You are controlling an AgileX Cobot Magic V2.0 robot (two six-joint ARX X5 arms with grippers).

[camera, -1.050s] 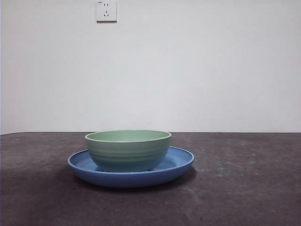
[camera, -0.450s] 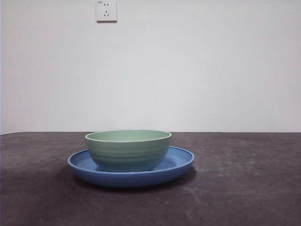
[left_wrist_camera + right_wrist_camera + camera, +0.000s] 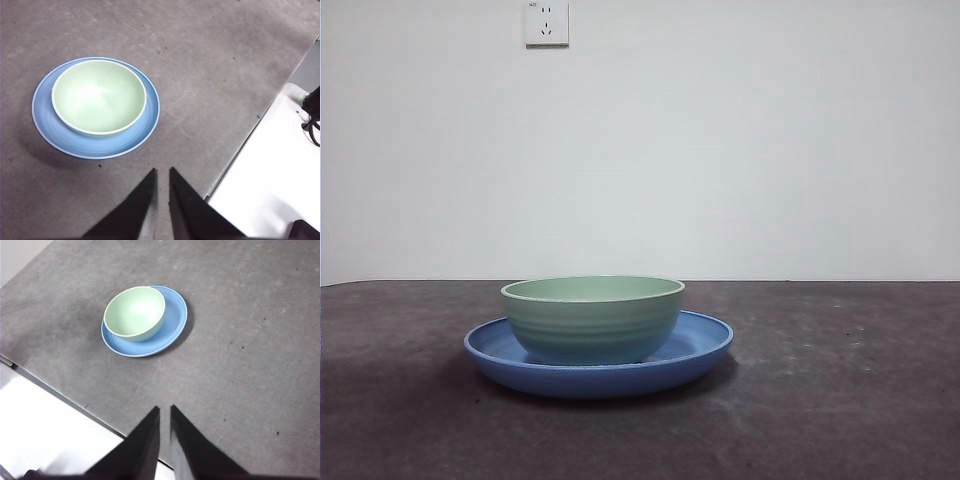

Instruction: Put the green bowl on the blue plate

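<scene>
We see the dark grey table [image 3: 840, 400], and on it the blue plate [image 3: 700, 350] with the green bowl [image 3: 592, 320] sitting upright inside it, off-centre. Our left gripper [image 3: 161, 174] and right gripper [image 3: 165, 411] hang well apart from the dishes, jaws clenched nearly together, grasping nothing.

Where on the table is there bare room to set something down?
Bare grey table lies on every side of the blue plate, out to the table edges. Only the plate is taken, by the green bowl. Both grippers hang clear.
</scene>
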